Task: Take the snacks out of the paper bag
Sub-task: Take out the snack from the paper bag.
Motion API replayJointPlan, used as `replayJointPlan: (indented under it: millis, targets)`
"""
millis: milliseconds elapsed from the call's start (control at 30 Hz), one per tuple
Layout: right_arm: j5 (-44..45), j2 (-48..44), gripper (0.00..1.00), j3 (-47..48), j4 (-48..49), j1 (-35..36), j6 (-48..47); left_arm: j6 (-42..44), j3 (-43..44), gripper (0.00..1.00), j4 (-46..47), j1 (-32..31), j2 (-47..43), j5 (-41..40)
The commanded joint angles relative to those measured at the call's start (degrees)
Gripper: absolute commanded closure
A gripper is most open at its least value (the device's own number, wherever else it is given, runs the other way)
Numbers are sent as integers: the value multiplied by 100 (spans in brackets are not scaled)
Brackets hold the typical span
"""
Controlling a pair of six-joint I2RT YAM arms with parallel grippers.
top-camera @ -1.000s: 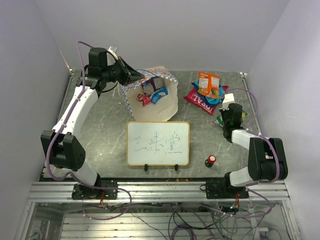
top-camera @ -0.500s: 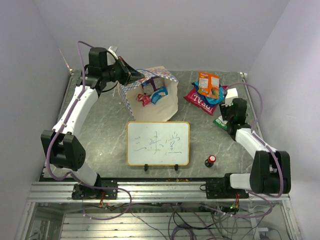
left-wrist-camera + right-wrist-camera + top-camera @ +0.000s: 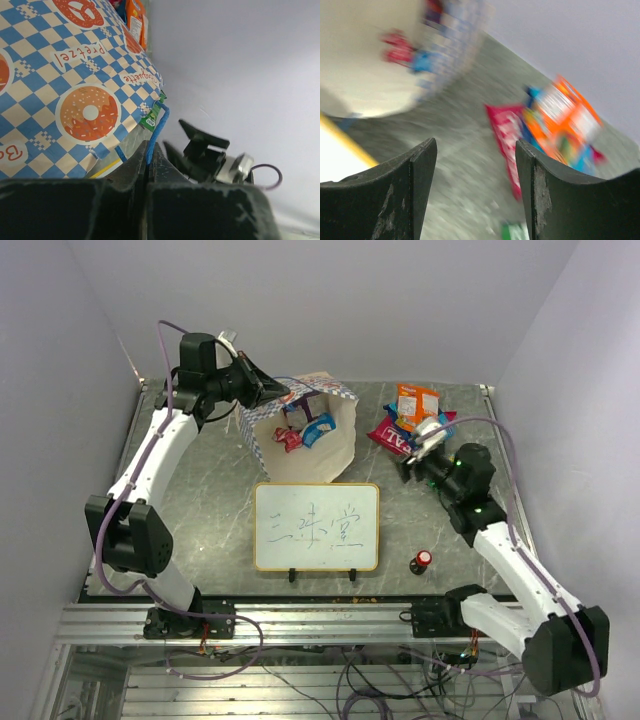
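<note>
Paper bag (image 3: 300, 435): back-left of centre on the table (image 3: 210, 510), mouth gaping toward the overhead camera. Its near rim lies close to the top edge of the whiteboard (image 3: 316, 527); the back wall stands close behind it.

Snacks in bag (image 3: 305, 428): red and blue packets deep inside.

Snacks out of bag (image 3: 415, 420): an orange, red and blue pile at back right, apart from the bag. A bare strip of table runs between them.

Left gripper (image 3: 275, 395): at the bag's back-left rim. Its arm rises along the left edge and bends inward. In the wrist view the fingers are pressed together on the blue cord handle (image 3: 156, 132).

Right gripper (image 3: 412, 462): over the bare strip, at the pile's near-left edge, with the forearm angled in from the right. Its fingers (image 3: 415, 185) are spread wide with nothing between them; that view is blurred.

Knob (image 3: 422, 560): near right of the whiteboard.
</note>
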Motion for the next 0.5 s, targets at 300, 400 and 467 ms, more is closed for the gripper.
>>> replayJointPlan:
  millis: [300,400,467]
  targets:
    - [907,2921,35,1203,2532,3093,-357,-158,507,93,295,-53,123,194]
    - [1657,3948,33,1832,2955,3264,-326,-245,476,93,390,-94,133,221]
    - [2152,4582,32,2351,3135,3299,-244,-262,498,93,425,-127,139,233]
